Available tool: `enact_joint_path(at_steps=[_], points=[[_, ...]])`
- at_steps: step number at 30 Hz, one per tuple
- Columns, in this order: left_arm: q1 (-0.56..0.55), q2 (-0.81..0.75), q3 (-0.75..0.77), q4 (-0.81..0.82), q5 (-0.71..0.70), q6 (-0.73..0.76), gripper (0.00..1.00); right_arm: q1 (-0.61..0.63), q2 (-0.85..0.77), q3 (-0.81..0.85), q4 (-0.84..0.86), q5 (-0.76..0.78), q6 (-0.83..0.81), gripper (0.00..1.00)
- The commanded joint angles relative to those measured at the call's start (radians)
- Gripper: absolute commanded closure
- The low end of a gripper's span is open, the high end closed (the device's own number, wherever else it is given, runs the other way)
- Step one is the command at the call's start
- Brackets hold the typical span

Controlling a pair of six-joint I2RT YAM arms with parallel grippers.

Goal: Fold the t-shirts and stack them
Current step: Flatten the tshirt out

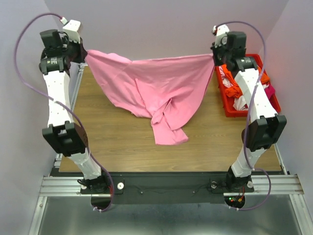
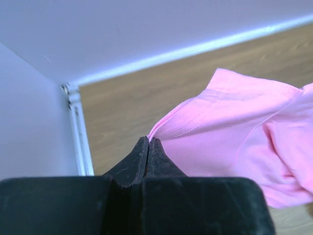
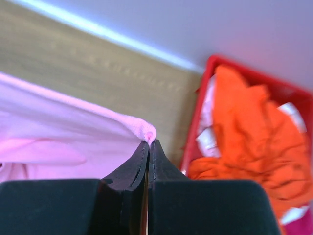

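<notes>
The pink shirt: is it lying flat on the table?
No, the pink shirt hangs between the left gripper and right gripper, only its lower part on the table.

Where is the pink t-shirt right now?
Top view: the pink t-shirt hangs stretched over the table, held by the left gripper and right gripper, left of the red bin.
</notes>
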Motion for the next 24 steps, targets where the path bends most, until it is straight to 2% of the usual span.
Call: enact_joint_path(at_steps=[1, 10, 24], points=[[0.013, -0.129, 0.036, 0.053, 0.048, -0.066, 1.00, -0.020, -0.084, 0.128, 0.034, 0.066, -0.048, 0.99], [0.026, -0.344, 0.037, 0.159, 0.035, -0.128, 1.00, -0.022, -0.190, 0.257, 0.053, 0.095, -0.100, 0.99], [0.027, -0.718, -0.085, 0.248, -0.067, -0.184, 1.00, -0.022, -0.463, 0.225, 0.054, 0.029, -0.111, 0.99]])
